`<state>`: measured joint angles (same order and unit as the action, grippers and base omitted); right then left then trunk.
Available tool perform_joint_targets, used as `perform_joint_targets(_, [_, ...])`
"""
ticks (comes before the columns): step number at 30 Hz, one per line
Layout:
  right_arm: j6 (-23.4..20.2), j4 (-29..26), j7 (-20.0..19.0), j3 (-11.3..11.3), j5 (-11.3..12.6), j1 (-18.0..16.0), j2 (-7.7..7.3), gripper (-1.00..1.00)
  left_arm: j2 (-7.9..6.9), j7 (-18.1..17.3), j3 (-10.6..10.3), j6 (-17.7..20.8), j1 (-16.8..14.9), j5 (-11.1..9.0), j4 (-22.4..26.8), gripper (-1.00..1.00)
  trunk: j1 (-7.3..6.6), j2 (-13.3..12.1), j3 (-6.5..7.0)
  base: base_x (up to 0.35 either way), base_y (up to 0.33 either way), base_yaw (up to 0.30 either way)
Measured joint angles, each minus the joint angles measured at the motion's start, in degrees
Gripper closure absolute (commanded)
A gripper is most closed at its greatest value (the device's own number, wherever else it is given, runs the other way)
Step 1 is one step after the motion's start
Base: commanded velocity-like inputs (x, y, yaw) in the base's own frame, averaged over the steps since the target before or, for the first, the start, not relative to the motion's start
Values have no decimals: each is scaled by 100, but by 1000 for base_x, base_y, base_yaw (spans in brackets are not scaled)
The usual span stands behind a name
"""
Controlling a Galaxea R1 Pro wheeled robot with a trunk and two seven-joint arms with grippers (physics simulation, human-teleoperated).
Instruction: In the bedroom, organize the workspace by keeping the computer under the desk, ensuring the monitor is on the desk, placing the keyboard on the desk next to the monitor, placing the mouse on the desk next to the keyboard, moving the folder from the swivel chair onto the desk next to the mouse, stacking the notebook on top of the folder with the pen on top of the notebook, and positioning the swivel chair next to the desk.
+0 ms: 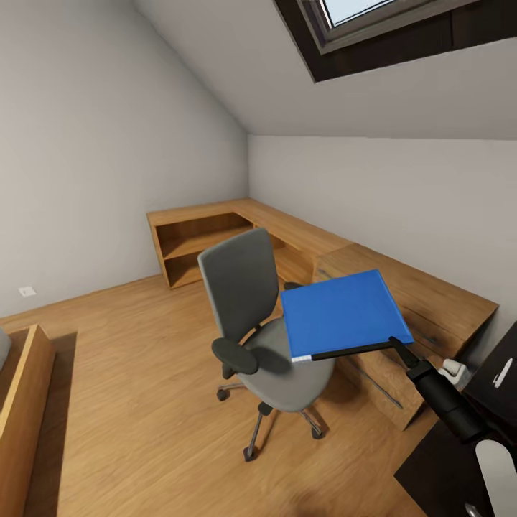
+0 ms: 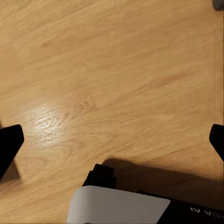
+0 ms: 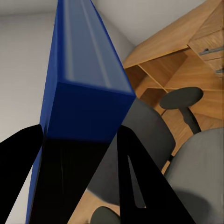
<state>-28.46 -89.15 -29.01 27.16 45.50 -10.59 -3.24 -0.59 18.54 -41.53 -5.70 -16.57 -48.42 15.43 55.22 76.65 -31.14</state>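
Head cam: right gripper (image 1: pixel 397 345) is clamped on the blue folder (image 1: pixel 343 312), held flat above the swivel chair (image 1: pixel 267 324) seat's edge. Left wrist cam: left gripper (image 2: pixel 112 140) fingers spread wide over wooden floor (image 2: pixel 116 70). Right wrist cam: folder (image 3: pixel 79 93) pinched between both fingers (image 3: pixel 140 186).

Camera setup: one high head view, two wrist close-ups.
Head looks down across room onto swivel chair (image 1: pixel 262 323) and folder (image 1: pixel 343 311). Right wrist sits tight against both, facing chair and shelves. Left wrist faces floor (image 2: pixel 112 79), near.
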Motion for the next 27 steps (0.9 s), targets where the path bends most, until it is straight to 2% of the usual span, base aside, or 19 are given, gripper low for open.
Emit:
perform_joint_targets(3, [1, 2, 18, 2, 1, 0, -1, 100, -8, -15, 68, -8, 0, 3, 0, -100, -66, -120, 54, 0, 0, -1])
perform_joint_targets(4, [2, 4, 30, 0, 5, 0, 4, 100, -128, -20, 390, -21, -3, -13, 2, -100, -88, -160, 72, 0, 0, -47])
perform_joint_targets(6, [3, -7, 32, 10, 6, 1, -8, 100, -124, -23, 461, -25, -3, -16, 2, -100, -132, -241, 110, 0, 0, -199])
perform_joint_targets(12, [3, -2, 38, 169, 2, 1, -8, 100, -113, -23, 471, -26, 0, -14, 1, -100, -264, -481, 233, 0, 0, -237])
perform_joint_targets(19, [6, 5, 100, 220, 1, 2, -4, 100, -95, -35, 430, -27, -3, 18, 1, -100, -417, -762, 376, 0, 0, -252])
perform_joint_targets(27, [18, 33, 518, 231, 2, 2, 6, 100, -69, -39, 422, -27, -3, 29, 1, -100, -593, -1084, 526, 0, 0, -259])
